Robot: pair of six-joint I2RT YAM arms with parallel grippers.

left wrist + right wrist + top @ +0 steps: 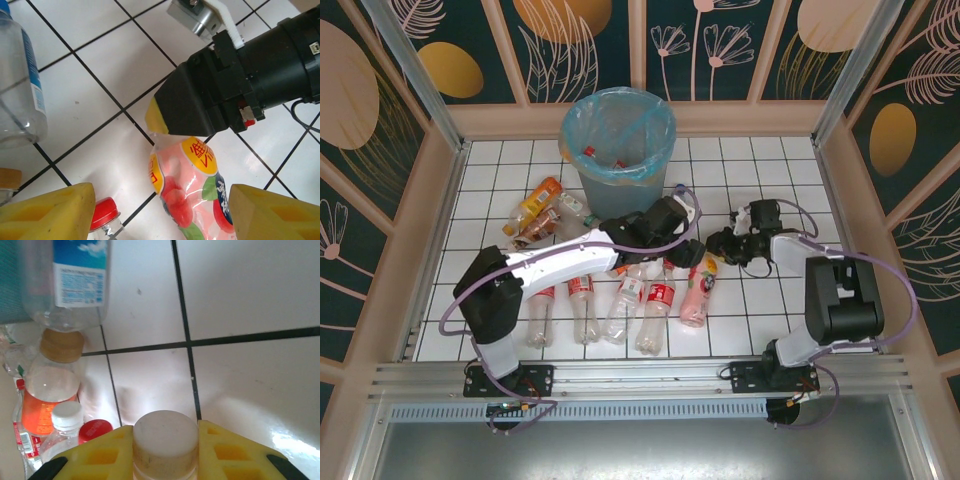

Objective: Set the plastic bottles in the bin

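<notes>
A pink bottle (698, 290) with a peach label lies on the white tiles, its cap end pointing toward the grippers. My right gripper (165, 434) is shut on its white cap (165, 432), yellow fingers pressed on both sides. In the left wrist view the pink bottle (195, 195) lies between my left gripper's (160, 215) wide-open yellow fingers (50, 212), with the right gripper (200, 107) at the bottle's top. The grey-blue bin (618, 140) with its blue bag stands at the back and holds a few bottles (588, 152).
Several clear red-labelled bottles (625, 300) lie in a row near the front. An orange bottle (535, 205) and others lie left of the bin. A red-capped bottle (102, 215) lies close to the left finger. A blue-labelled clear bottle (75, 280) lies nearby.
</notes>
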